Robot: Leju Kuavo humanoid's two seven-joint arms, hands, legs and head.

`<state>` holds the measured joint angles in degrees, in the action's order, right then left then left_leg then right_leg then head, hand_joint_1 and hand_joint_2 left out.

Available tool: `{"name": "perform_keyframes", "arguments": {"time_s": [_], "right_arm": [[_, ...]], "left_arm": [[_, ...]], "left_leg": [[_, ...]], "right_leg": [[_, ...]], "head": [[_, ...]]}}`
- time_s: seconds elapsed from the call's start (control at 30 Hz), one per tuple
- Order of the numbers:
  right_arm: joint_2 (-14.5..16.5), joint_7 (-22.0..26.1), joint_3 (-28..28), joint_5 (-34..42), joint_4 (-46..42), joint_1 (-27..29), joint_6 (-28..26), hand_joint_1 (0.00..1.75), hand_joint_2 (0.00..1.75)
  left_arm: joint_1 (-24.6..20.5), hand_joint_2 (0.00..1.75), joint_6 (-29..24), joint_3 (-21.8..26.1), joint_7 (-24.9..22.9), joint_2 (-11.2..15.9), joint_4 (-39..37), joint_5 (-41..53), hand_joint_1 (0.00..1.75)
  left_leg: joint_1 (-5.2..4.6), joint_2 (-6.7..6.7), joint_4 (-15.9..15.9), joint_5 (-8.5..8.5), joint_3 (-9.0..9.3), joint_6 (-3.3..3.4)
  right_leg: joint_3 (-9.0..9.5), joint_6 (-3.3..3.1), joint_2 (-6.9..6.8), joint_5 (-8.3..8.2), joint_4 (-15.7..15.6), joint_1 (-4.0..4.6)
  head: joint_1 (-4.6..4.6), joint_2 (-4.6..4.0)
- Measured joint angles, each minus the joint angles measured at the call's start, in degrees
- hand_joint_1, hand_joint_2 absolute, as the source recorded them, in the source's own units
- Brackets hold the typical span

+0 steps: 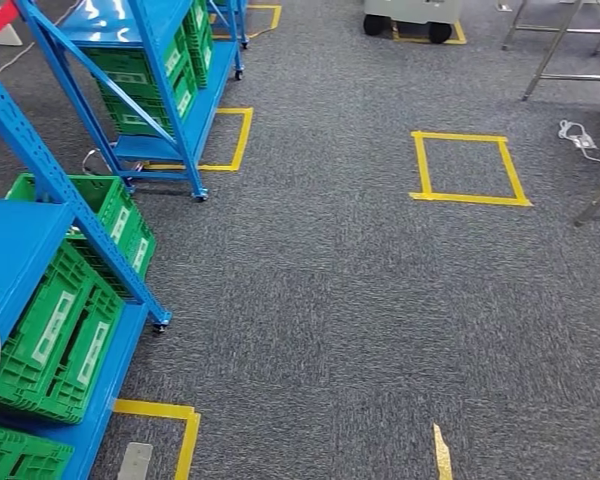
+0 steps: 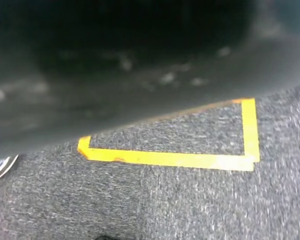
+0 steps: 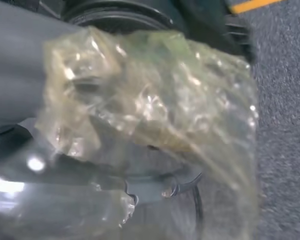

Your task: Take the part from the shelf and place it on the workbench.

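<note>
Far left in the head view there's a blue shelf with green crates stacked on its lower level, and another green crate sits further back on the same rack. A second blue shelf stands farther off, also loaded with green crates. Yellow tape corners mark the grey carpet right at the base of the near rack, and more tape outlines the far one.

Middle-right on the floor is a full yellow tape square with bare carpet inside. Beyond it, at the far edge, a wheeled cart base, and off to the right some metal frame legs plus a white cable lying on the carpet.

The left wrist view looks down at carpet with an L of yellow tape; can't tell what the left robot hand is doing from it.

The part is the white piece on the near blue shelf, at the head view's left edge. In the right wrist view a crinkly clear plastic bag (yellowish tint, pretty blurry) sits right up against the right robot hand, well above the carpet. The grey cover shows at the edge and the bag hides the fingers, so the exact grip isn't visible, but the bag is a wrapping over the hand, not something held.
</note>
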<state>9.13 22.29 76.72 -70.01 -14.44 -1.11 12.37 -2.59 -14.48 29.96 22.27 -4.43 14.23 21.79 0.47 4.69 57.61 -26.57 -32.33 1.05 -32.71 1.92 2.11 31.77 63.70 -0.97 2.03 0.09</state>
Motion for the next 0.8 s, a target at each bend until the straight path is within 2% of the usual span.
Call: {"name": "perform_keyframes", "arguments": {"time_s": [0.07,0.1,0.13,0.17,0.23,0.3,0.33,0.37,0.4,0.43,0.47,0.53,0.57,0.6,0.67,0.7,0.73,0.77,0.8], "right_arm": [[0.01,0.0,0.01,-0.01,0.05,0.02,0.01,0.0,0.0],[0.01,0.0,0.02,-0.02,0.08,0.05,0.01,0.0,0.0],[0.01,0.0,0.02,-0.02,0.09,0.07,0.0,0.0,0.0],[0.0,0.01,0.02,-0.02,0.09,0.08,-0.01,0.0,0.0],[-0.01,0.03,0.02,0.0,0.08,0.07,-0.04,0.0,0.0],[-0.02,0.05,0.02,0.01,0.09,0.22,-0.03,0.0,0.0],[-0.02,0.04,0.02,0.0,0.09,0.31,-0.02,0.0,0.0],[-0.02,0.03,0.02,0.0,0.1,0.35,-0.02,0.0,0.0],[-0.02,0.03,0.02,0.0,0.1,0.33,-0.02,0.0,0.0],[-0.02,0.02,0.02,0.0,0.1,0.28,-0.02,0.0,0.0],[-0.01,0.02,0.02,0.0,0.1,0.22,-0.02,0.0,0.0],[0.02,0.03,0.02,-0.01,0.1,0.16,-0.01,0.0,0.0],[0.03,0.04,0.02,-0.01,0.11,0.15,-0.01,0.0,0.0],[0.04,0.05,0.02,-0.01,0.11,0.13,0.01,0.0,0.0],[0.05,0.07,0.02,-0.01,0.11,-0.06,0.01,0.0,0.0],[0.05,0.08,0.02,-0.01,0.11,-0.2,0.01,0.0,0.0],[0.05,0.11,0.02,-0.01,0.11,-0.3,0.01,0.0,0.0],[0.05,0.14,0.03,-0.01,0.11,-0.34,0.0,0.0,0.0],[0.05,0.16,0.04,-0.01,0.12,-0.28,0.0,0.0,0.0]], "left_arm": [[-0.11,0.0,-0.2,-0.11,-0.02,0.02,0.0,0.17,0.0],[-0.07,0.0,-0.3,-0.17,-0.03,0.02,0.0,0.25,0.0],[0.05,0.0,-0.37,-0.22,-0.04,0.03,-0.01,0.33,0.0],[0.22,0.0,-0.44,-0.27,-0.06,0.06,-0.01,0.36,0.0],[0.38,0.0,-0.53,-0.33,-0.1,0.08,-0.02,0.38,0.0],[0.17,0.0,-0.56,-0.44,-0.14,0.03,-0.02,0.41,0.0],[0.08,0.0,-0.56,-0.5,-0.15,0.0,-0.02,0.43,0.0],[0.09,0.0,-0.56,-0.57,-0.16,0.0,-0.02,0.44,0.0],[0.18,0.0,-0.57,-0.65,-0.17,0.01,-0.02,0.44,0.0],[0.29,0.0,-0.58,-0.71,-0.19,0.03,-0.02,0.44,0.0],[0.37,0.0,-0.59,-0.76,-0.21,0.05,-0.02,0.44,0.0],[0.29,0.0,-0.61,-0.83,-0.24,0.11,-0.02,0.44,0.0],[0.15,0.0,-0.62,-0.86,-0.24,0.13,-0.02,0.46,0.0],[0.07,0.0,-0.64,-0.89,-0.24,0.15,-0.02,0.48,0.0],[0.21,0.0,-0.69,-0.92,-0.25,0.17,-0.03,0.47,0.0],[0.39,0.0,-0.71,-0.92,-0.23,0.16,-0.04,0.45,0.0],[0.45,0.0,-0.71,-0.92,-0.22,0.16,-0.05,0.43,0.0],[0.39,0.0,-0.71,-0.92,-0.2,0.14,-0.06,0.43,0.0],[0.26,0.0,-0.67,-0.92,-0.18,0.1,-0.07,0.42,0.0]], "left_leg": [[0.07,1.44,0.21,0.12,-0.42,-0.84],[0.15,2.07,0.26,0.29,-0.74,-1.3],[0.3,2.7,0.23,0.48,-1.03,-1.73],[0.41,2.64,0.3,0.48,-1.2,-2.06],[0.3,0.08,2.7,-1.15,-2.37,-2.45],[0.13,-3.23,9.43,-4.81,-5.42,-2.62],[0.13,-3.86,13.3,-6.45,-7.17,-2.66],[0.12,-4.12,15.96,-7.23,-8.29,-2.61],[0.1,-4.24,16.93,-7.06,-8.59,-2.5],[0.01,-4.4,15.35,-5.73,-7.59,-2.27],[-0.17,-4.88,11.93,-3.74,-5.66,-1.91],[-0.95,-7.43,4.24,-1.11,-1.45,-0.91],[-1.33,-8.54,1.93,-0.8,-0.22,-0.48],[-1.63,-9.13,0.91,-1.08,0.26,-0.15],[-1.6,-8.14,0.34,-1.16,0.39,0.29],[-1.44,-7.47,0.01,-1.03,0.56,0.5],[-1.21,-6.82,-0.3,-0.88,0.75,0.73],[-0.95,-6.19,-0.55,-0.74,0.95,0.93],[-0.84,-5.51,-0.6,-0.76,1.01,1.05]], "right_leg": [[2.45,0.07,2.17,-1.59,-5.43,-0.32],[2.76,-0.03,2.5,-1.37,-6.01,-0.26],[2.92,-0.29,1.98,-1.4,-6.21,-0.19],[2.99,-0.63,1.34,-1.56,-6.29,-0.12],[3.11,-1.46,-0.13,-1.8,-6.6,-0.02],[3.16,-2.08,-1.93,-1.71,-6.72,0.33],[3.17,-2.27,-2.88,-1.6,-6.72,0.56],[3.22,-2.42,-3.77,-1.49,-6.72,0.76],[3.31,-2.53,-4.56,-1.37,-6.71,0.95],[3.5,-2.59,-5.27,-1.23,-6.71,1.11],[3.77,-2.62,-5.96,-1.04,-6.71,1.25],[4.18,-2.46,-7.29,-0.52,-6.69,1.55],[4.21,-2.27,-7.95,-0.27,-6.68,1.69],[4.24,-2.05,-8.62,-0.03,-6.69,1.79],[4.64,-1.56,-9.83,0.35,-6.78,1.85],[4.79,-1.28,-9.28,0.73,-6.48,1.79],[4.35,-1.0,-7.9,1.52,-5.23,1.67],[3.31,-0.72,-6.1,2.59,-3.14,1.51],[1.41,-0.45,-4.09,4.13,0.53,1.26]], "head": [[0.03,0.0],[0.04,0.0],[0.08,0.0],[0.05,0.0],[0.32,0.0],[0.57,0.0],[0.62,0.0],[0.6,0.0],[0.61,0.0],[0.62,0.0],[0.61,0.0],[0.58,0.0],[0.59,0.01],[0.57,0.01],[0.59,0.01],[0.47,0.0],[0.33,0.0],[0.2,0.0],[0.02,-0.01]]}}
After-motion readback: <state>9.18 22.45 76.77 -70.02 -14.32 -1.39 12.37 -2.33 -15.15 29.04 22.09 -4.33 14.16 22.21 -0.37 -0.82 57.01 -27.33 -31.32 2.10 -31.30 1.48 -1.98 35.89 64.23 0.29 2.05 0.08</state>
